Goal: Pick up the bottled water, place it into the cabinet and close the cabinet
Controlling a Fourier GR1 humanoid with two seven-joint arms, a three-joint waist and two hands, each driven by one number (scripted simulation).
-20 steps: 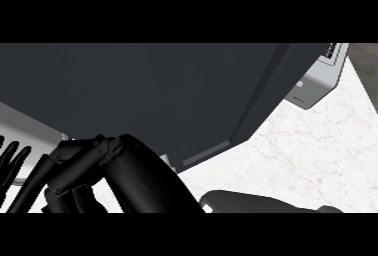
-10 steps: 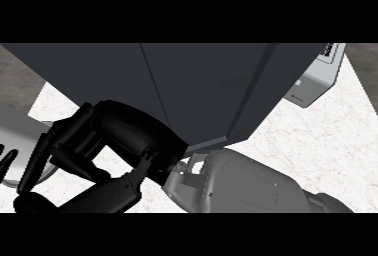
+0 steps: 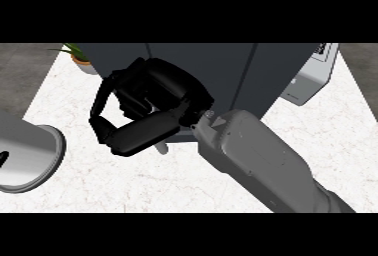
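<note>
My right hand is at the middle of the view, right in front of the dark grey cabinet, on its grey forearm that comes in from the lower right. Its fingers and thumb are curled round the bottled water, which is almost wholly hidden. Only pale slivers of it show between the fingers and below the thumb. At the left edge is a grey round object on the counter, with just a black sliver of the left hand beside it.
The cabinet fills the upper middle, with vertical seams on its front. A grey appliance stands to its right. A small potted plant sits at the back left. White marble counter spreads below and on both sides.
The right hand has risen from the lower left to the middle, up against the cabinet front, and its forearm now shows in full. The left hand's fingers have slipped out past the left edge.
</note>
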